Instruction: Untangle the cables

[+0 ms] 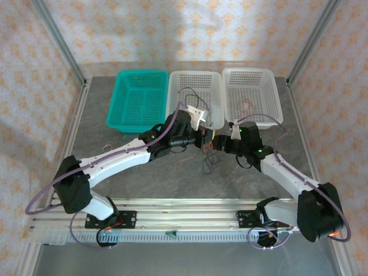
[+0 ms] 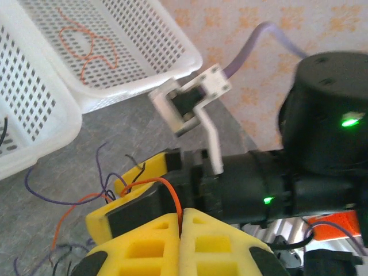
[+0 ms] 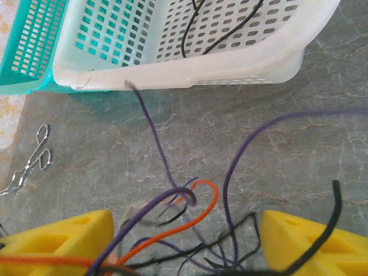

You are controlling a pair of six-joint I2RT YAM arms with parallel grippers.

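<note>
Bunching between the two grippers at mid-table, the cables (image 1: 210, 156) form a loose knot of purple, black and orange strands, with ends trailing onto the table (image 1: 144, 184). The left gripper (image 2: 181, 221) is clamped on one orange strand, which runs into the seam between its yellow fingers. The right gripper (image 3: 187, 221) faces it with jaws apart, the knot lying between them. Behind stand the teal basket (image 1: 138, 100), the middle basket (image 1: 214, 80) holding a black wire (image 3: 230, 29), and the right basket (image 1: 252, 77) holding an orange wire (image 2: 86, 46). A scissor-handled tool (image 3: 29, 164) lies to the left.
</note>
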